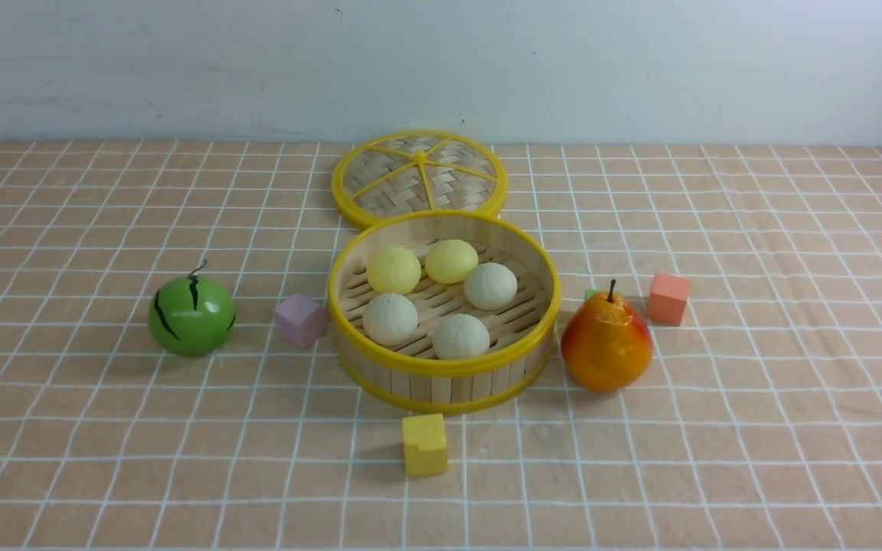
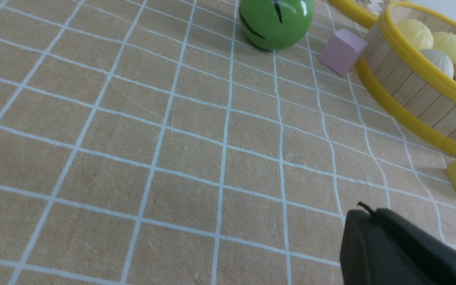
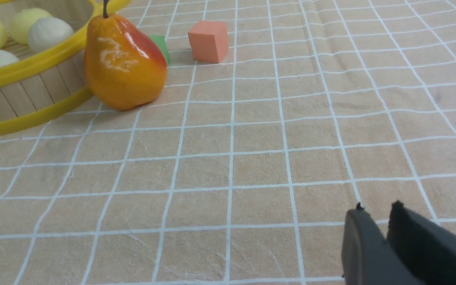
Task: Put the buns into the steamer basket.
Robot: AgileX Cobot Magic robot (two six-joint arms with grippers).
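The steamer basket (image 1: 441, 367) stands mid-table. Inside it lie five buns: two pale yellow (image 1: 393, 269) (image 1: 451, 261) and three off-white (image 1: 490, 286) (image 1: 390, 319) (image 1: 461, 336). Neither gripper shows in the front view. In the left wrist view, my left gripper (image 2: 370, 211) is shut and empty above bare cloth, well short of the basket (image 2: 418, 93). In the right wrist view, my right gripper (image 3: 376, 209) is part open and empty above bare cloth, far from the basket (image 3: 34, 65) and its buns (image 3: 50, 33).
The flat woven lid (image 1: 419, 180) lies behind the basket. A green striped ball (image 1: 191, 315) and a purple cube (image 1: 301, 320) are left of it. A yellow cube (image 1: 424, 444) sits in front. A pear (image 1: 606, 344), orange cube (image 1: 668, 298) and green cube (image 1: 590, 294) are on the right.
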